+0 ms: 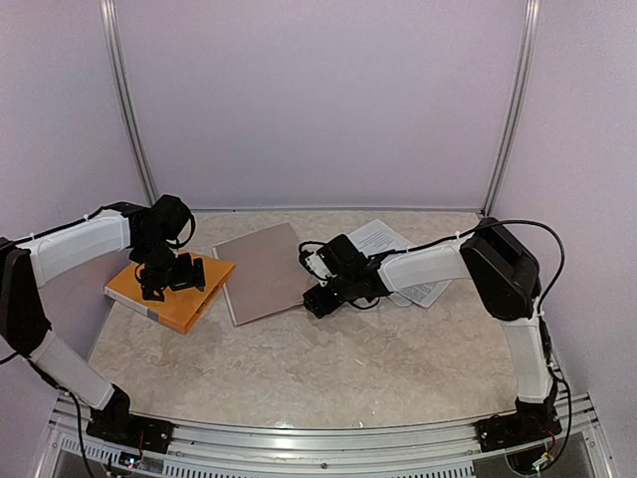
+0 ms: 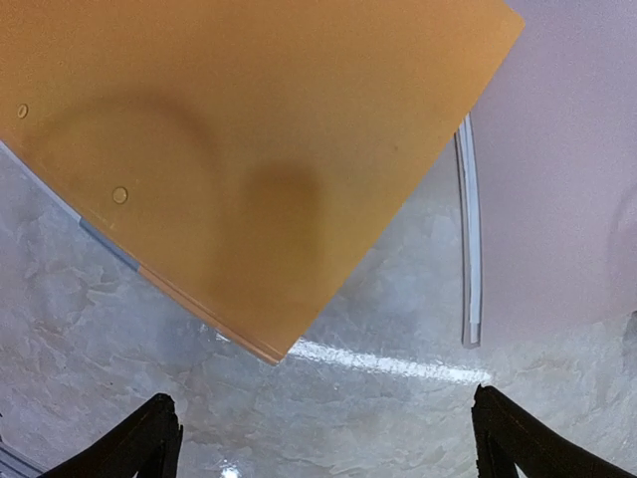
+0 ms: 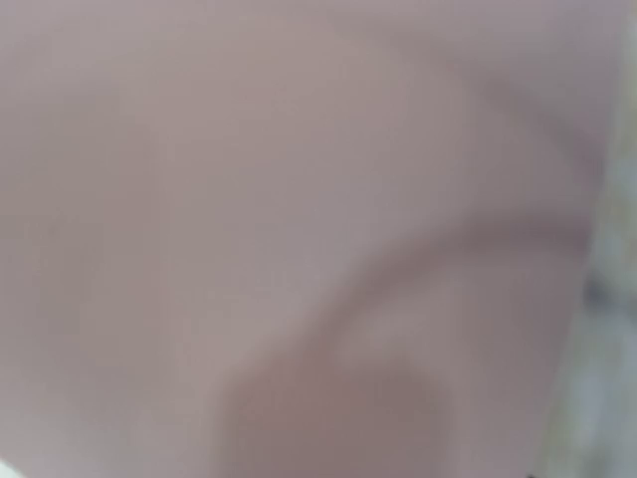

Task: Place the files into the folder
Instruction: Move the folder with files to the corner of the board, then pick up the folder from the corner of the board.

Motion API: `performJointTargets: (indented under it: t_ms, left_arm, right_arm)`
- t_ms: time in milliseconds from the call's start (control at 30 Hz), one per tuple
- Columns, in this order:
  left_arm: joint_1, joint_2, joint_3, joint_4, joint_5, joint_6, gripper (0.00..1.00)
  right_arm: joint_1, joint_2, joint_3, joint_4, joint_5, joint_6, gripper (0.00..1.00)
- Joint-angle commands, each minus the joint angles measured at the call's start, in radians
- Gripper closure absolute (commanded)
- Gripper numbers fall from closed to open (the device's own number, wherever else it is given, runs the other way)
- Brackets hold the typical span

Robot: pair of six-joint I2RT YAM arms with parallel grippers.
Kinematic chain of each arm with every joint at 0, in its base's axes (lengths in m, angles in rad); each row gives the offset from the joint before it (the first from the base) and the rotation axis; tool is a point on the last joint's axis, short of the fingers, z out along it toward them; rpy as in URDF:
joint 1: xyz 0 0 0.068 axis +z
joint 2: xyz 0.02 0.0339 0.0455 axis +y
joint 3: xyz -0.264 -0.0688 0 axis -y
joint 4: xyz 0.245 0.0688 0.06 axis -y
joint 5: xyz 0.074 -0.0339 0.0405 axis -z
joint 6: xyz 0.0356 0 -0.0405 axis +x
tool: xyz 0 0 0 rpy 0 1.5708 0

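While right gripper (image 1: pixel 315 298) hovers at folder (image 1: pixel 261 274) edge, files (image 1: pixel 383 237) near, to its right

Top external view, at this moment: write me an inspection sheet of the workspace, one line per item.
Surface: marble-look table, glossy, no spills seen.
Job's things: white printed files lie at right, partly under the right arm, not in the folder; orange folder lies flat at left.
Clutter: pinkish flat panel beside the folder; whether they are joined cannot be told.
Grippers: left claw open, over the folder, holding nothing; right claw at the panel's right edge, jaws not readable.
Cables: black cable loops over the right arm's elbow.
Surroundings: pale lilac walls, metal corner posts, aluminium rail at the near edge.
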Motion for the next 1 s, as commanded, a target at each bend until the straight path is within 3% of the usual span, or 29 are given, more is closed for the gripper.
performJointTargets:
  t_ms: [0,133,500,700,967]
  left_arm:
    - [0.02,0.103,0.041,-0.012,-0.071,0.091,0.04]
    - [0.022,0.202,0.108,-0.042,-0.105,0.115,0.08]
    - [-0.041,0.406,0.197,-0.106,-0.19,0.211,0.09]
    - [-0.046,0.47,0.202,-0.129,-0.219,0.217,0.28]
    - [-0.049,0.462,0.178,-0.133,-0.26,0.212,0.43]
  right_arm:
    - [-0.001,0.127,0.179,-0.099,0.107,0.098,0.23]
    - [-0.008,0.159,0.257,-0.131,0.075,0.104,0.2]
    - [-0.011,0.034,0.029,-0.051,0.004,0.13,0.19]
    - [-0.011,0.012,-0.03,-0.002,-0.063,0.152,0.19]
    - [-0.008,0.009,-0.081,0.035,-0.113,0.175,0.19]
